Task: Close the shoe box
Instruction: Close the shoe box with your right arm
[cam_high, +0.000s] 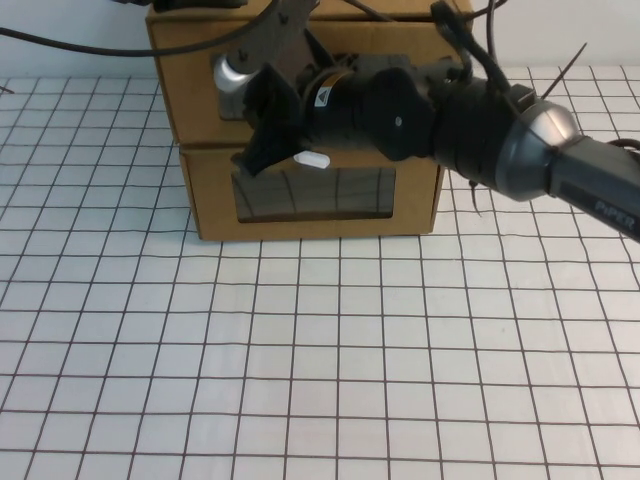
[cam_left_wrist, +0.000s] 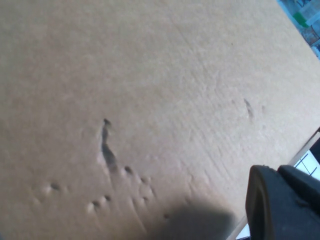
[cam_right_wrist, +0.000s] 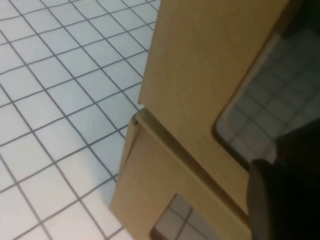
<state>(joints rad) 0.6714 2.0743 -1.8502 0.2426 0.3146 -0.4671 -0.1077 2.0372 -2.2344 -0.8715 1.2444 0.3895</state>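
Two stacked brown boxes at the back of the gridded bench, right arm pressed up against their fronts.

The shoe box (cam_high: 190, 60) sits on top of the matching brown box (cam_high: 310, 195), whose white handle (cam_high: 312, 159) shows above its window. The right end effector (cam_high: 262, 145) is at the seam between the fronts; I cannot tell its finger state. The left end effector (cam_left_wrist: 280, 200) hangs near a plain cardboard face, its state likewise unclear. White gridded bench (cam_high: 320, 370) spreads in front.
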